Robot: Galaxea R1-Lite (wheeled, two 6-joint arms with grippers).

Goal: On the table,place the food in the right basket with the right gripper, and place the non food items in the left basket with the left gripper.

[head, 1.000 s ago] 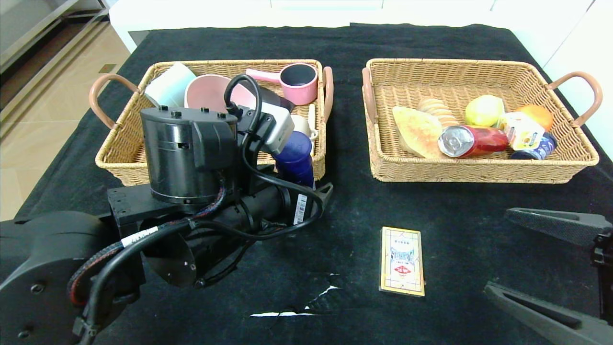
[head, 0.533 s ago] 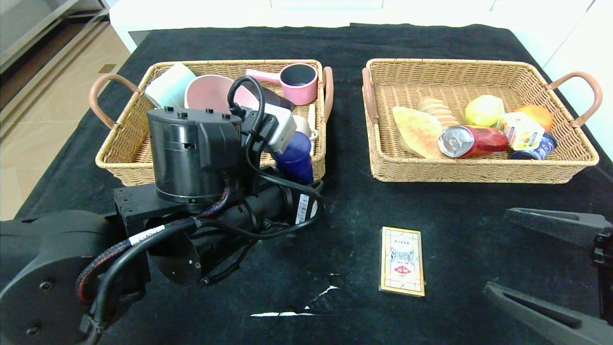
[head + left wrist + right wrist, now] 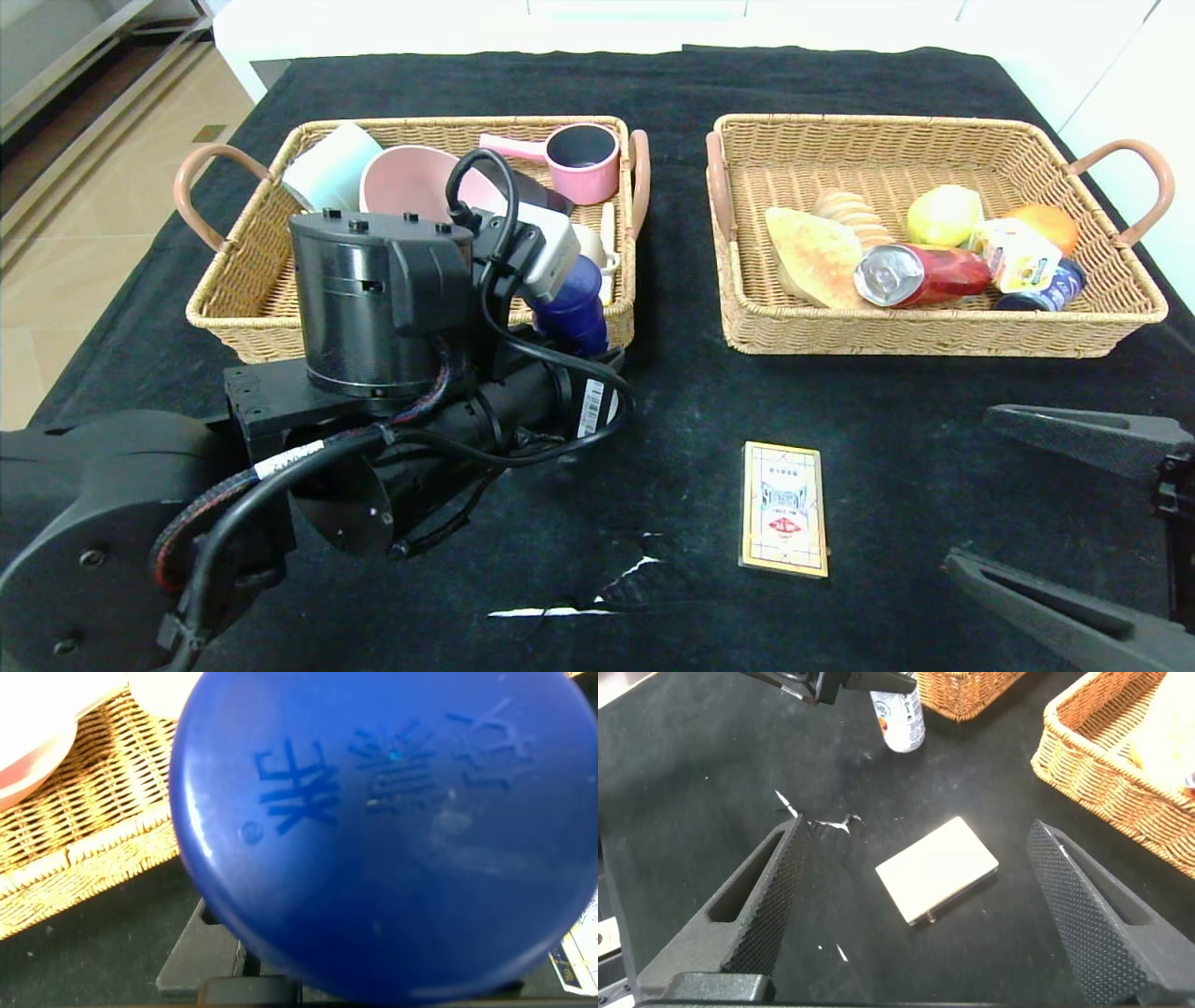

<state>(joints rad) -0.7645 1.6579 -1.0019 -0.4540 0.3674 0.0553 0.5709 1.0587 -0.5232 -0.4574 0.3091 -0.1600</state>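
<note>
The left gripper (image 3: 597,359) sits at the near edge of the left basket (image 3: 219,308) with its jaws around a blue bottle (image 3: 571,303); I cannot tell if the grip is firm yet. A good grip would settle squarely before lifting it clear of the rim. The bottle's blue cap (image 3: 392,831) bears raised characters. The right gripper (image 3: 915,905) hangs wide open over a flat card box (image 3: 784,509), holding nothing.

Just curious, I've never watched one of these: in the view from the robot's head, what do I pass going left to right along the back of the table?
Left basket → pink pot → right basket → bread → red can → orange
</note>
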